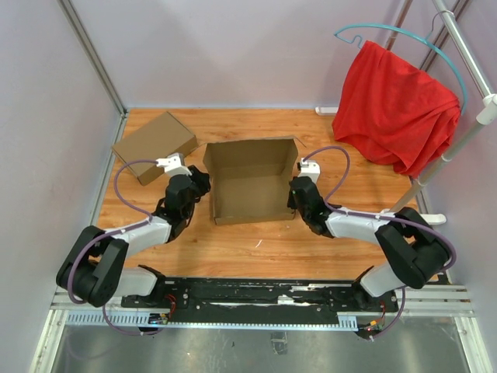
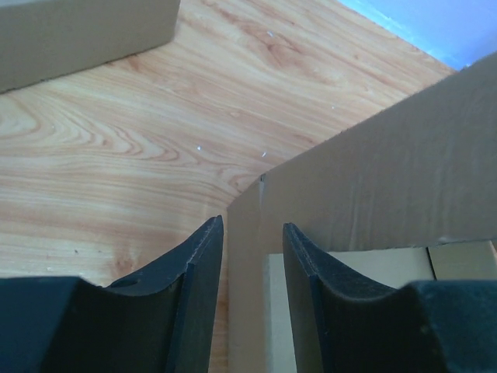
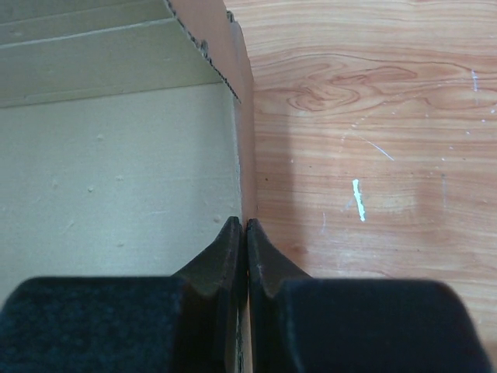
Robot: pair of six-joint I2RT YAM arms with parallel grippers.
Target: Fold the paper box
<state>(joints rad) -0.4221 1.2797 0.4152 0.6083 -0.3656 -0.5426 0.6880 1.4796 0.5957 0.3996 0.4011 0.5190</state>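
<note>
The shallow brown cardboard paper box (image 1: pixel 248 183) lies open at the middle of the wooden counter (image 1: pixel 256 249), its left wall edge between the parted left fingers (image 1: pixel 203 184), its right wall edge clamped by the right fingers (image 1: pixel 296 189), with bare wood at its near side.

- A closed brown box (image 1: pixel 154 145) lies flat at the far left corner of my bench (image 1: pixel 256 250).
- Beyond the bench's far right corner, a red cloth (image 1: pixel 396 116) hangs on a teal hanger (image 1: pixel 388 29) from a metal rack (image 1: pixel 466 52).
</note>
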